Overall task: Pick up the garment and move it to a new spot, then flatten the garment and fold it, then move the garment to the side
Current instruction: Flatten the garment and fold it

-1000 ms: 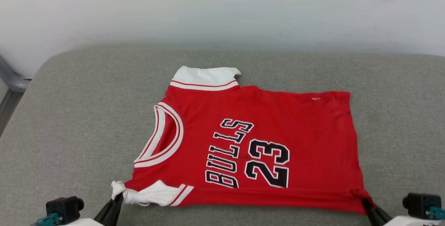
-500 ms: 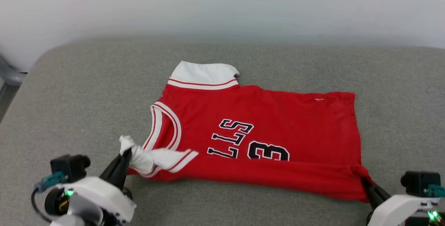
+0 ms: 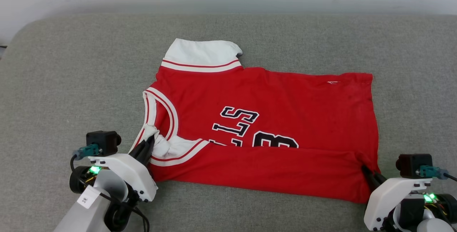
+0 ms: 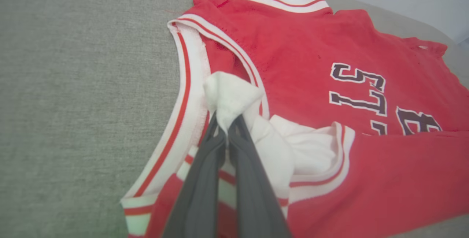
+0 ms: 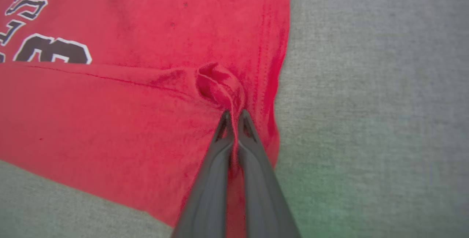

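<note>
Not much to read here tbh. The red garment (image 3: 285, 96) has black, white-outlined print lying sideways on its front: an S (image 3: 240, 114) at the far end, an L (image 3: 231, 129) just nearer, then a third letter (image 3: 216, 142) cut off by the folded-over near edge. Right of those sits a big digit (image 3: 275, 140), half covered, looks like a 3. The tiny white mark (image 3: 334, 82) near the far right hem and the white sticker (image 3: 85, 200) on the left arm (image 3: 76, 219) are too small to read.

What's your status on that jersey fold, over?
Left gripper shut on the garment at its sleeve; right gripper shut on its hem corner. Near edge folded over the lettering. Nothing in the way on the cushion.
</note>
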`<state>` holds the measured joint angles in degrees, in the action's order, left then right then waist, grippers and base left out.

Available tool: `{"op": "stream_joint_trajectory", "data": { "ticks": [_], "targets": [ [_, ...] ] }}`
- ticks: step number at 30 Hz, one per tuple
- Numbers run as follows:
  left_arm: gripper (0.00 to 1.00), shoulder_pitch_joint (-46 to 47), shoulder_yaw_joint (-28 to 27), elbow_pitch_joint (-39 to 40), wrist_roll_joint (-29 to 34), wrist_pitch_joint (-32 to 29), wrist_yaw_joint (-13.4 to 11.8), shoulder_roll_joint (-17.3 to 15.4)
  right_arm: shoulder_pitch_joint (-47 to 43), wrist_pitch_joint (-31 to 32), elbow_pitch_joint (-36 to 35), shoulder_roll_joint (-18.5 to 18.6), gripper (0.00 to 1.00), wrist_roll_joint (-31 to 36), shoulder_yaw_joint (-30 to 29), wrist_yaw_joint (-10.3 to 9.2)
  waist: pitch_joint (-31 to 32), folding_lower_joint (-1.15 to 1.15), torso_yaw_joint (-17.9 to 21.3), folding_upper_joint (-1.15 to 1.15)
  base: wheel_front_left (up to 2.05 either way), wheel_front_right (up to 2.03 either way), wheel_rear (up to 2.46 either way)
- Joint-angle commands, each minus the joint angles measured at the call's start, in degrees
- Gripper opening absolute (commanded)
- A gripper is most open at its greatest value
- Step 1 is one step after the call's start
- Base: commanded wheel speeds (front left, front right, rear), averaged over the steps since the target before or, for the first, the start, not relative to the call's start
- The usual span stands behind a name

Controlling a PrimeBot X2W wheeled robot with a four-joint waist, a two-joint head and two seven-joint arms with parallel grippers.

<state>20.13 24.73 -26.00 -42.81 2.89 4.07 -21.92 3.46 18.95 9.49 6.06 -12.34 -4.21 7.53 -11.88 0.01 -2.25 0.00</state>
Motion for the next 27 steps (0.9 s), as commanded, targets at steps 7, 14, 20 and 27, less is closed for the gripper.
{"op": "stream_joint_trajectory", "data": {
  "ticks": [7, 14, 20, 27],
  "targets": [
    [0.06, 3.0, 2.6, -8.1, -1.1, -0.7, 2.4, 2.3, 2.3, -3.5, 7.6, -0.6, 0.27, 1.3, 0.1, -0.1, -0.8, -0.01, 0.6, 0.0, 0.0, 0.0, 0.0],
    [1.0, 4.3, 2.6, -12.5, -2.6, 0.8, 2.9, 2.3, 4.0, -12.9, 9.5, -1.3, 1.0, 0.1, 0.5, -0.09, 0.7, -0.01, 0.8, 0.0, 0.0, 0.0, 0.0],
    [1.0, 4.1, 1.3, -13.2, -2.6, 3.3, 2.4, 0.5, 3.4, -20.7, 6.9, -1.9, 1.0, -0.2, 0.0, -0.08, 2.6, -0.01, 1.3, 0.0, 0.0, 0.0, 0.0],
    [1.0, 3.7, 0.0, -10.4, -2.8, 1.1, 0.7, -3.8, 1.4, -20.9, 1.4, -2.6, 1.0, 0.8, -0.9, -0.08, 3.8, -0.01, 1.1, 0.0, 0.0, 0.0, 0.0]
  ]
}}
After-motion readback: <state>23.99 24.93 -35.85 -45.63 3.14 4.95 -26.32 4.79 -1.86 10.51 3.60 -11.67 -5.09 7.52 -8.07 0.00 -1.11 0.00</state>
